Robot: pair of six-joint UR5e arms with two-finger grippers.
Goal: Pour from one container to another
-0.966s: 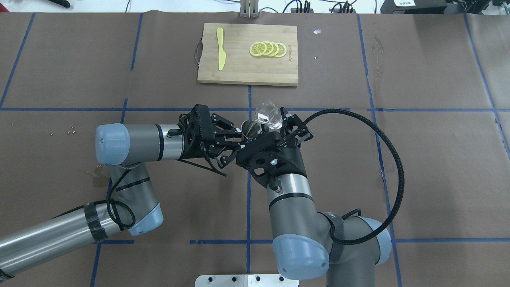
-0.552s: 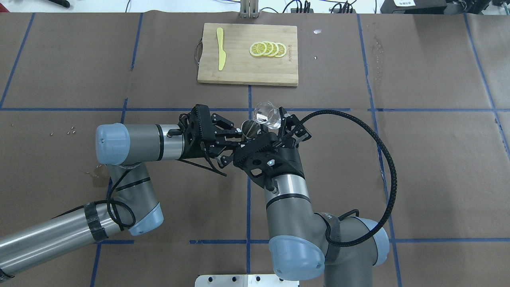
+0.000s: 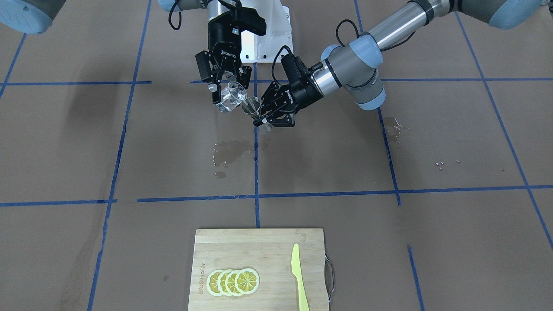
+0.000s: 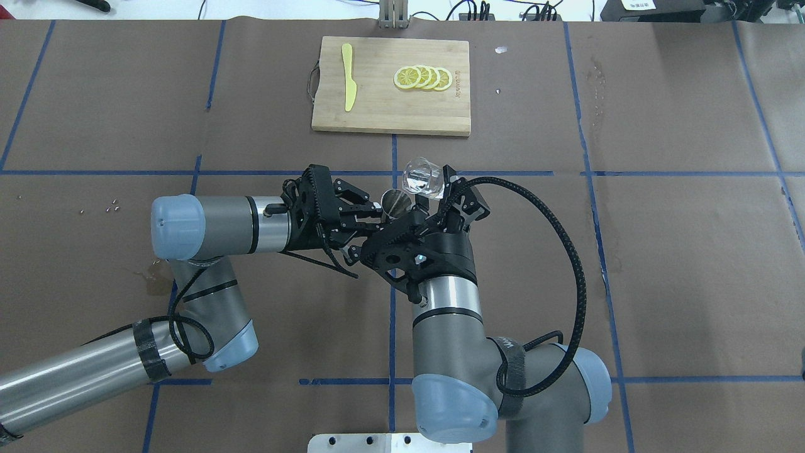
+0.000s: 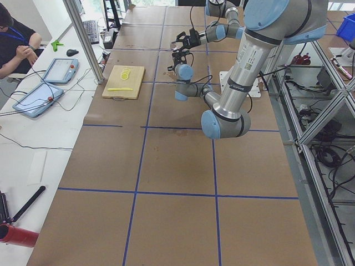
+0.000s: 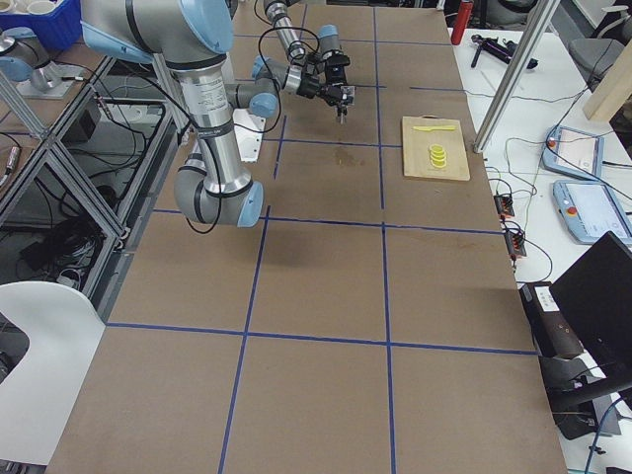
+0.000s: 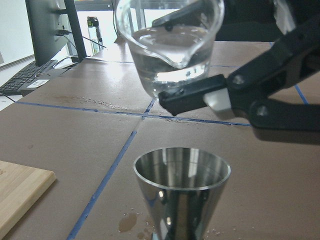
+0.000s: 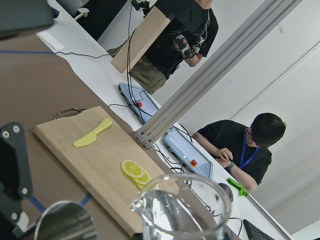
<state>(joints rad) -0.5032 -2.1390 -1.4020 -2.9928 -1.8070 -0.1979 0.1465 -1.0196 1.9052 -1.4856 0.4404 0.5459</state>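
My right gripper [image 4: 438, 189] is shut on a clear glass beaker [image 4: 422, 177] holding water, tipped with its spout toward a steel jigger cup [image 4: 394, 201]. My left gripper [image 4: 376, 216] is shut on the jigger, which stands upright, above the table. In the left wrist view the beaker [image 7: 170, 47] hangs just above and behind the jigger's [image 7: 182, 187] open mouth, and no stream shows. The front view shows the beaker [image 3: 231, 97] beside the jigger [image 3: 252, 105], rims almost touching. The right wrist view shows the beaker's rim [image 8: 182, 205] and the jigger [image 8: 65, 222] below left.
A bamboo cutting board [image 4: 377, 107] at the far middle carries lemon slices [image 4: 422, 77] and a yellow plastic knife [image 4: 348, 75]. A wet patch [image 3: 231, 149] darkens the paper below the grippers. Operators sit beyond the table's far edge.
My right wrist has turned, tipping the beaker further toward the jigger. The left arm and jigger have stayed still.
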